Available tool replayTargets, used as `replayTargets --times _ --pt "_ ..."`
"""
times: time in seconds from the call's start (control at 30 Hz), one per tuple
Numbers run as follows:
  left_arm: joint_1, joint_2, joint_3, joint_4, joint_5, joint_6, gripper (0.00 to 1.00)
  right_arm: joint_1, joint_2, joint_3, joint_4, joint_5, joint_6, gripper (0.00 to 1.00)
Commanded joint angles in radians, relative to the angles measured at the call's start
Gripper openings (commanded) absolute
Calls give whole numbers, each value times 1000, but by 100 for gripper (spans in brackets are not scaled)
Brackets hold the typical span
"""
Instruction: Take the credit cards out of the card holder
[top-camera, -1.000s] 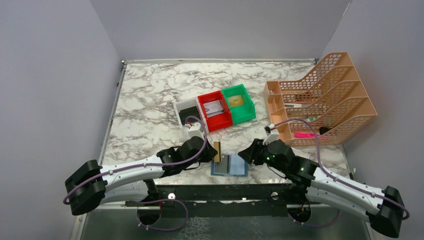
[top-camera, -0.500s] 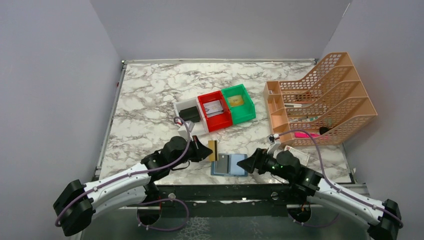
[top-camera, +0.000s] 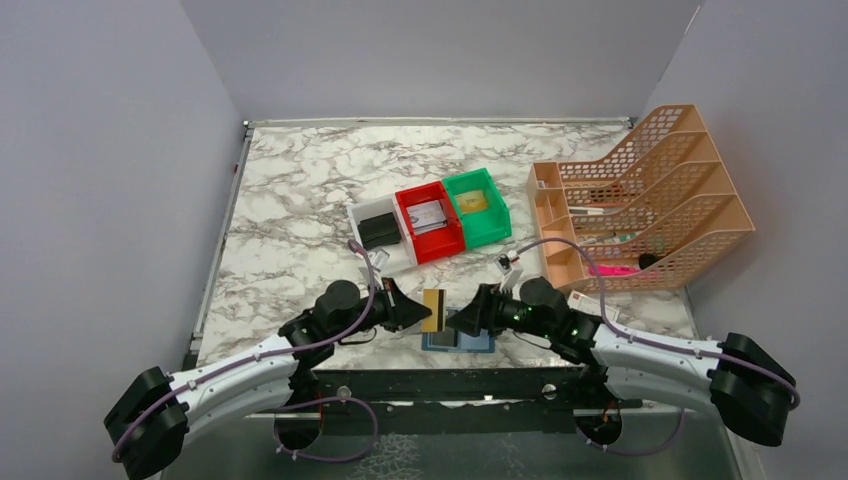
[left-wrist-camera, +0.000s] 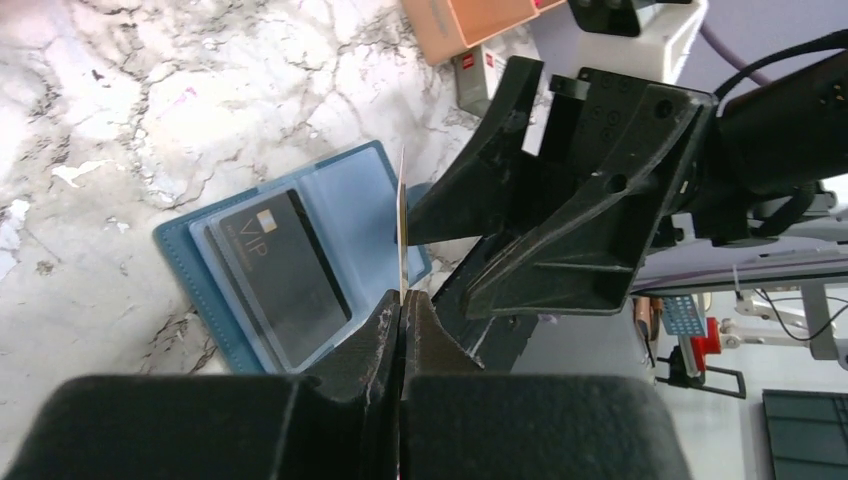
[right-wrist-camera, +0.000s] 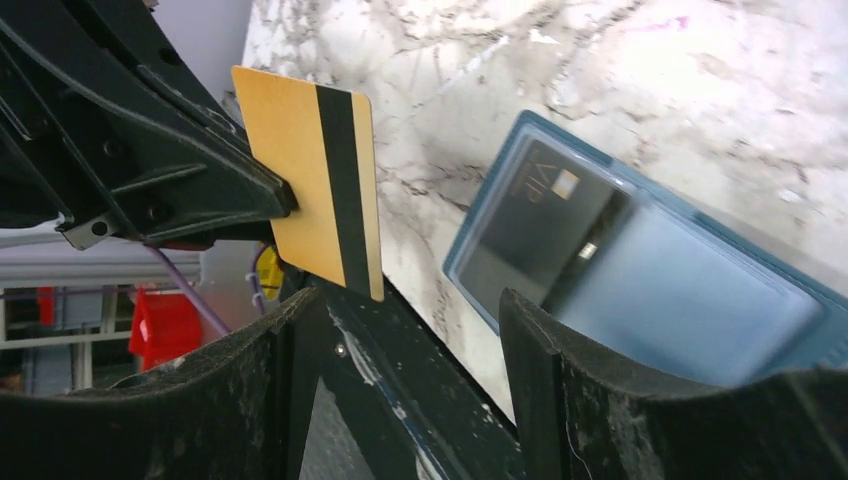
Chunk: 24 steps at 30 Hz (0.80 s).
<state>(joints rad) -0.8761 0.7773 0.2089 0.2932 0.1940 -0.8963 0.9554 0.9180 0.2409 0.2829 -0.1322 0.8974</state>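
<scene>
Near edge of the grey-veined marble-patterned table (top-camera: 300, 200): my left gripper (top-camera: 415, 310) stays clamped, jaws pressed together, on the left long edge of a gold plastic card with a black magnetic stripe (right-wrist-camera: 320, 185). It holds the gold card tilted and clear of the flat teal-blue folding card holder (top-camera: 468, 343), which lies open on the table just ahead of the arm bases.

Over the last second the right gripper (top-camera: 460, 322) has swung in from the holder's right side. It now hangs over the open holder with its jaws apart, tips pointing at the gold card. They are close to it but not touching, as far as the wrist views show. The card itself has risen a little and turned more face-up in that time.

One card is out, then. A second, a black card marked VIP (left-wrist-camera: 280, 270), sits in the pocket nearer my left arm. The other pale-blue panel shows no card that I can make out.

I read the right arm's approach as either a hand-over of the gold card or a reach to pin the holder for the next pull; I can't tell which. Either way the black card remains to be drawn, so I'd put the job at about halfway.
</scene>
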Motion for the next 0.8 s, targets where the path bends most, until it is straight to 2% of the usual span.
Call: replayTargets --times 0.0,0.2,0.33,0.57,0.77 --pt "8 -35 -29 87 35 -17 0 1 80 43 163 -93 -20 68" --pt "12 -57 -43 103 53 -19 0 -19 164 46 286 -157 -9 63" --pt "16 -80 -50 120 65 -14 0 -67 237 34 432 -297 3 57" --pt "33 -61 -72 181 124 -27 0 -131 326 12 635 -424 50 47" --pt "59 -64 -72 185 133 -31 0 -153 347 3 694 -480 67 30"
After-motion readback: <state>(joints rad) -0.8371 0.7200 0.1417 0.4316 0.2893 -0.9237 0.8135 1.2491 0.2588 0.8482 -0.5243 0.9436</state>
